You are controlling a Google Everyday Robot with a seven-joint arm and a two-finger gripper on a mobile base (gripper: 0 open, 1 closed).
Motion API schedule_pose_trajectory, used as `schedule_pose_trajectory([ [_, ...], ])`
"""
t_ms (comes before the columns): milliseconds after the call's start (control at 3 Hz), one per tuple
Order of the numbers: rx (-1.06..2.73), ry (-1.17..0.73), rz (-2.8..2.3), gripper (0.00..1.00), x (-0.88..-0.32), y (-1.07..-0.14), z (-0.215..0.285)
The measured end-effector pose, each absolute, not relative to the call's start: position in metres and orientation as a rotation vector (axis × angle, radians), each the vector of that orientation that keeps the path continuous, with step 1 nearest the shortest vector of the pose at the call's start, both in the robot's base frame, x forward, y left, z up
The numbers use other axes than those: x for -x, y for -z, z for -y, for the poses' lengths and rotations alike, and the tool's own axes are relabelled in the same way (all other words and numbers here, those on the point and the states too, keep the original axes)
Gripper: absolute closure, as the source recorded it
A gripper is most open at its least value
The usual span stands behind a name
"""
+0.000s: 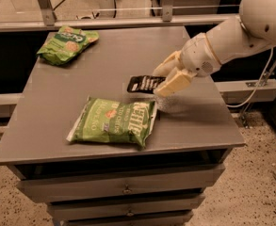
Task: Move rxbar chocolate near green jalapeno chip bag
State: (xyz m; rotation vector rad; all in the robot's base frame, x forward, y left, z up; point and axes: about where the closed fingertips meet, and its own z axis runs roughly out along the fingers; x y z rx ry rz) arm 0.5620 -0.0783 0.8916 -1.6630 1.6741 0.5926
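Hand [163,82] pinching rxbar [143,84], raised off counter [198,119], just behind Kettle bag [114,121] right end

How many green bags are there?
2: the green jalapeno chip bag at front, a smaller green bag back left. The gripper, just behind the first, holds the rxbar chocolate.

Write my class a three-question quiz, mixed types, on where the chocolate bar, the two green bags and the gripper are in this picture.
1. True or false: the gripper is shut on the rxbar chocolate.
2. The green jalapeno chip bag lies: A) at the far corner, B) near the front edge of the table, C) in a drawer.
3. Fill in: in the picture, the smaller snack bag lies at the table's far ____ corner.
Key: 1 true; 2 B; 3 left.
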Motion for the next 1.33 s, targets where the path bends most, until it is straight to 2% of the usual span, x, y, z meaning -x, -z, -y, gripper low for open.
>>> schedule_pose_trajectory([
  [333, 1.709, -0.626, -1.682, 0.82, -0.545, -0.879, 0.082],
  [1333, 1.77, -0.636, -1.697, 0.12, -0.524, -0.868, 0.093],
])
